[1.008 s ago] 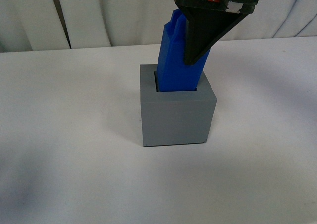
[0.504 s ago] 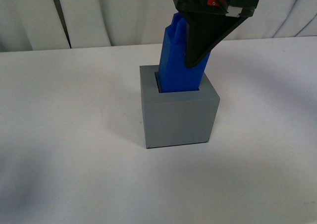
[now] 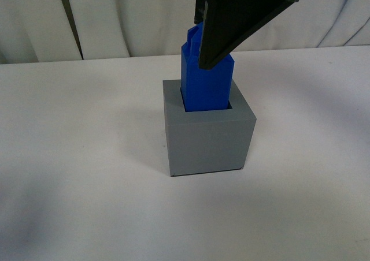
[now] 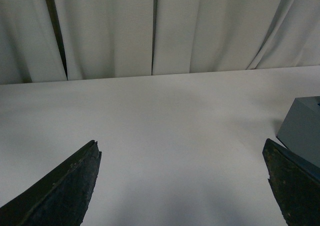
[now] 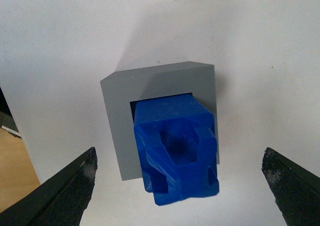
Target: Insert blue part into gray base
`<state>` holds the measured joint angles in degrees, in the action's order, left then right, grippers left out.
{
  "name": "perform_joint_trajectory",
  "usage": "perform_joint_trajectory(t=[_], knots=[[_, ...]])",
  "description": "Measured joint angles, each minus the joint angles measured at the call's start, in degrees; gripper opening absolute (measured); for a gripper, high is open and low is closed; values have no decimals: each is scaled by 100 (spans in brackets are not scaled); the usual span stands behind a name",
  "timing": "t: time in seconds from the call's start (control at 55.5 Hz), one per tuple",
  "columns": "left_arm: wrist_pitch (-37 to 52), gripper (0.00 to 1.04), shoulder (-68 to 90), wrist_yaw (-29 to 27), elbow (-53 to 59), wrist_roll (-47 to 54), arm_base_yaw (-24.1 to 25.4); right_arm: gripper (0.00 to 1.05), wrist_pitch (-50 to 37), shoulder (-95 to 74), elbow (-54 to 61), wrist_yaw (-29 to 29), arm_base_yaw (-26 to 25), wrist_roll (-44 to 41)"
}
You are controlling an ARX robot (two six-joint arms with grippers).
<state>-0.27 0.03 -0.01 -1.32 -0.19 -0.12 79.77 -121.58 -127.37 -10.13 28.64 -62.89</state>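
Step in hand: insertion, late stage. The gray base (image 3: pixel 208 140) is being seen standing square on the white table (image 3: pixel 69 174), one face toward the front camera. The blue part (image 3: pixel 205 90) is being carried upright in the recess of the top face. Much of its body and the bevelled top are standing above the rim, and a thin dark gap is showing along the recess edges. Whether the part is bottomed out cannot be judged, the recess floor being hidden.

The right gripper (image 5: pixel 179 153) is being held directly over the part, spread wide. Its fingers (image 5: pixel 65 186) are standing well clear on both sides and nothing is being gripped. The left gripper (image 4: pixel 180 143) is likewise being held wide open and empty, low over the table, off to one side of the base.

Next move, as judged: a straight lift away is being called for. If the part is riding high, a vertical press on its top is being called for instead. Sideways load is to be avoided, since the fit is looking close and the base is not being clamped.

Room: bare table is lying open in front of the base and on both sides of it. Behind it, the table's far edge is being met by a pale curtain (image 3: pixel 127 18), so straight up is being judged the clearest way out.
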Motion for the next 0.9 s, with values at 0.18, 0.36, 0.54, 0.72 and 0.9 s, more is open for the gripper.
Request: perform_joint_trajectory(t=[0.18,0.36,0.54,0.72,0.9], knots=[[0,99,0,-2,0,0,0,97,-264,592,365,-433,-229,0],[0,99,0,0,0,0,0,97,-828,1646,1436,-1023,-586,-4],[0,99,0,0,0,0,0,97,-2363,3080,3604,-2028,-1056,407],[0,99,0,0,0,0,0,97,-3759,4065,5219,-2745,-1497,1379],[0,99,0,0,0,0,0,97,-3941,4103,5399,-2559,-1488,1729]])
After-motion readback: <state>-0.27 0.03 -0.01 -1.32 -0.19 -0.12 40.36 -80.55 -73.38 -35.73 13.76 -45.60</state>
